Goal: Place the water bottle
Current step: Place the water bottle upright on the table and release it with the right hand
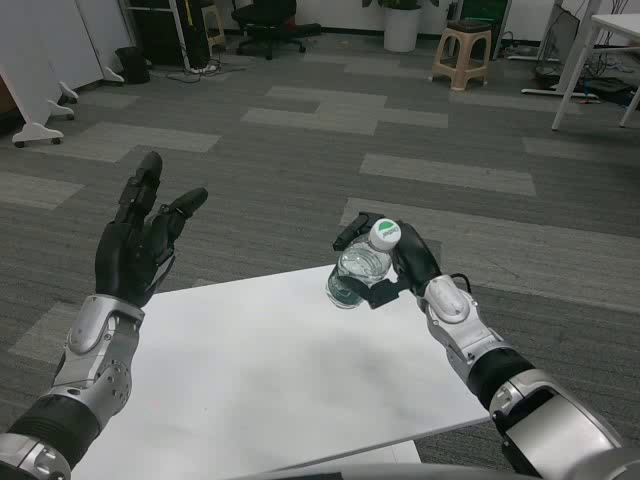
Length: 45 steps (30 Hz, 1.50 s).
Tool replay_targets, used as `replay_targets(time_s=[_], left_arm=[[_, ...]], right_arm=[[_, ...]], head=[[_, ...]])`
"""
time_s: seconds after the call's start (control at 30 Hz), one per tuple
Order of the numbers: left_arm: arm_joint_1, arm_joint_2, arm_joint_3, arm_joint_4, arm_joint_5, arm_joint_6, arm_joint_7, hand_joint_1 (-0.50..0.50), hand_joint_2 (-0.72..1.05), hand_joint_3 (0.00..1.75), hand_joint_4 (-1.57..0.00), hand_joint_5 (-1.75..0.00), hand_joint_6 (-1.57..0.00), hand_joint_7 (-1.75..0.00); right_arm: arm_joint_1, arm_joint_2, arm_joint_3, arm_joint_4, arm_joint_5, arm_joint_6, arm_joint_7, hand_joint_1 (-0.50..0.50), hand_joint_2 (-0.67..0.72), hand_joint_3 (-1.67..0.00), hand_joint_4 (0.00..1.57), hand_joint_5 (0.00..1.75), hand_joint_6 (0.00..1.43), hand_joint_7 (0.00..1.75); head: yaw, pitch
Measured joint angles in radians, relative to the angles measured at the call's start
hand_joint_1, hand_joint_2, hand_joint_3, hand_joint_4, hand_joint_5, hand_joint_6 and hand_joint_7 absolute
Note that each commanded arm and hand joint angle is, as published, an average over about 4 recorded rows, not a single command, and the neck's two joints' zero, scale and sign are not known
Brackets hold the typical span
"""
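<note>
A clear plastic water bottle (360, 268) with a white cap and a green mark on top is in my right hand (398, 258), which grips it around the neck and upper body. The bottle stands over the far right part of the white table (270, 380); whether its base touches the tabletop I cannot tell. My left hand (138, 238) is raised above the table's far left corner, empty, with its fingers spread apart.
Grey carpet tiles stretch beyond the table. Far back stand a black office chair (268, 22), a beige stool (463, 52), a white planter (402, 26) and the legs of another white table (580, 60). White partition feet (40, 128) are at the left.
</note>
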Motion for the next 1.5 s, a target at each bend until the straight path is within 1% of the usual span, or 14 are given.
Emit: replay_targets(time_s=[0.1,0.2,0.33,0.47,0.57,0.6,0.7,0.77,0.93,1.1,1.23,1.37,1.43,1.5], left_arm=[[0.000,0.000,0.000,-0.001,0.000,0.000,0.000,-0.50,1.05,0.35,0.00,-0.82,0.00,0.00],[0.000,0.000,0.000,-0.001,0.000,0.000,0.000,-0.50,0.98,0.35,0.00,-0.82,0.00,0.00],[0.000,0.000,0.000,-0.002,0.001,0.000,0.000,-0.49,1.05,0.35,0.00,-0.85,0.00,0.00],[0.000,0.000,0.000,-0.002,0.001,0.000,0.000,-0.49,1.05,0.35,0.00,-0.82,0.00,0.00],[0.000,0.000,0.000,-0.002,0.001,0.000,0.000,-0.50,1.00,0.35,0.00,-0.90,0.00,0.00],[0.000,0.000,0.000,-0.002,0.001,0.000,0.000,-0.50,1.00,0.35,0.00,-0.90,0.00,0.00],[0.000,0.000,0.000,-0.002,0.001,0.000,0.000,-0.50,1.05,0.35,0.00,-0.82,0.00,0.00],[0.000,0.000,0.000,-0.002,0.000,0.000,0.000,-0.50,1.00,0.35,0.00,-0.82,0.00,0.00],[0.000,0.000,0.000,-0.001,0.000,0.000,0.000,-0.50,1.05,0.35,0.00,-0.82,0.00,0.00],[0.000,0.000,0.000,-0.001,0.000,0.000,0.000,-0.50,1.03,0.35,0.00,-0.82,0.00,0.00],[0.000,0.000,0.000,0.000,0.000,0.000,0.000,-0.50,0.96,0.35,0.00,-0.82,0.00,0.00],[-0.001,0.001,0.000,0.001,0.000,0.000,0.000,-0.50,1.05,0.35,0.00,-0.82,0.00,0.00],[-0.003,0.001,0.000,0.002,0.000,0.000,0.000,-0.50,1.05,0.35,0.00,-0.82,0.00,0.00],[-0.005,0.001,0.000,0.004,0.000,0.000,0.000,-0.50,1.00,0.35,0.00,-0.82,0.00,0.00]], right_arm=[[0.000,-0.001,0.000,-0.006,0.000,0.000,0.000,-0.42,-0.60,-1.59,1.48,1.65,1.26,1.61],[0.000,-0.003,0.000,-0.012,0.000,0.000,0.000,-0.42,-0.60,-1.59,1.48,1.65,1.26,1.61],[0.000,-0.003,0.000,-0.012,0.000,0.000,0.000,-0.42,-0.60,-1.59,1.47,1.65,1.26,1.61],[0.000,-0.004,0.000,-0.012,0.000,0.000,0.000,-0.42,-0.60,-1.59,1.48,1.65,1.26,1.61],[0.000,-0.004,0.000,-0.012,0.000,0.000,0.000,-0.42,-0.60,-1.59,1.48,1.65,1.26,1.61],[0.000,-0.004,0.000,-0.012,0.000,0.000,0.000,-0.42,-0.60,-1.59,1.48,1.65,1.26,1.61],[0.000,-0.004,0.000,-0.012,0.000,0.000,0.000,-0.42,-0.60,-1.59,1.48,1.65,1.26,1.61],[0.000,-0.004,0.000,-0.012,0.000,0.000,0.000,-0.42,-0.60,-1.59,1.48,1.65,1.26,1.61],[0.000,-0.004,-0.002,-0.012,0.000,0.000,0.000,-0.42,-0.60,-1.59,1.46,1.65,1.26,1.61],[0.000,-0.008,-0.036,-0.007,0.000,0.000,0.001,-0.42,-0.60,-1.59,1.46,1.65,1.26,1.61],[-0.001,-0.013,-0.069,0.021,0.000,0.000,0.001,-0.42,-0.60,-1.59,1.46,1.65,1.26,1.61],[-0.001,-0.016,-0.093,0.040,-0.001,0.000,0.001,-0.42,-0.60,-1.59,1.46,1.65,1.26,1.61],[-0.001,-0.018,-0.100,0.047,-0.001,0.000,0.001,-0.42,-0.60,-1.59,1.46,1.65,1.26,1.61],[-0.001,-0.019,-0.105,0.052,-0.001,0.000,0.001,-0.42,-0.60,-1.59,1.46,1.65,1.26,1.61]], head=[[-0.001,-0.001],[-0.002,-0.003],[-0.002,-0.004],[-0.001,-0.005],[0.000,-0.006],[0.000,-0.006],[0.000,-0.008],[0.000,-0.010],[0.001,-0.013],[0.003,-0.015],[0.002,-0.018],[-0.001,-0.021],[-0.001,-0.022],[-0.001,-0.023]])
